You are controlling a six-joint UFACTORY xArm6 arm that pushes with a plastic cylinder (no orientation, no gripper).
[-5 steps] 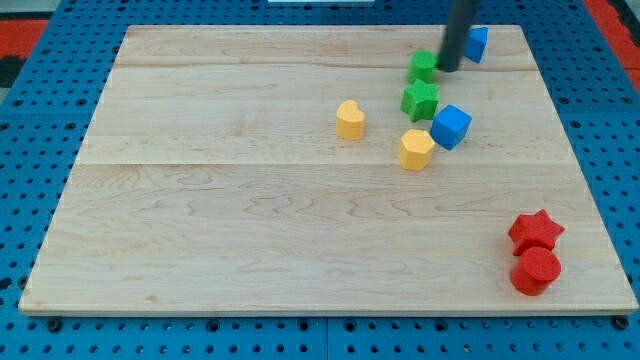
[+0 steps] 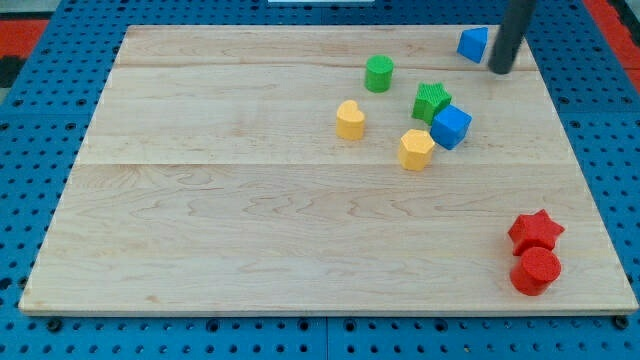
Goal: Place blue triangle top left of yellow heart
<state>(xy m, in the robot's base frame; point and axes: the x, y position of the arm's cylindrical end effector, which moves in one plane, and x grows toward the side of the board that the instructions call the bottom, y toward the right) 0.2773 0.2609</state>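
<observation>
The blue triangle (image 2: 472, 43) lies near the board's top right edge. The yellow heart (image 2: 350, 119) sits left of the middle cluster, well down and left of the triangle. My tip (image 2: 499, 70) rests on the board just to the right of and slightly below the blue triangle, close to it or touching it.
A green cylinder (image 2: 379, 73) lies above and right of the heart. A green star (image 2: 432, 101), a blue cube (image 2: 451, 126) and a yellow hexagon (image 2: 415, 149) cluster right of the heart. A red star (image 2: 535, 230) and a red cylinder (image 2: 536, 270) sit at the bottom right.
My tip moved from the left of the blue triangle to its right. The green cylinder has slid to the left, and the green star sits slightly further right.
</observation>
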